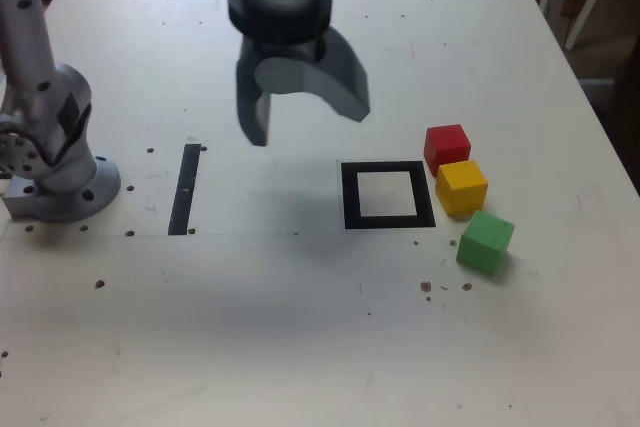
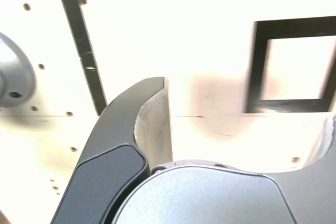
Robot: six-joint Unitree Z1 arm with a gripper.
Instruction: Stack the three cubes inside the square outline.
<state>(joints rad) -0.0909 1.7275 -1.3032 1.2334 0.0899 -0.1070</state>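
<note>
White tabletop (image 1: 300, 347): fingers (image 1: 305, 107) spread wide and empty, hovering; the red cube (image 1: 446, 147), yellow cube (image 1: 461, 188) and green cube (image 1: 486, 241) lie beyond the square outline (image 1: 387, 195), toward the exterior view's right.

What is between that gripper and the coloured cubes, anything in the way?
Nothing visible. The open gripper hangs empty above the table, and only bare tabletop and the flat square outline separate it from the red cube, yellow cube and green cube, which sit just off the outline's right side in the exterior view.
</note>
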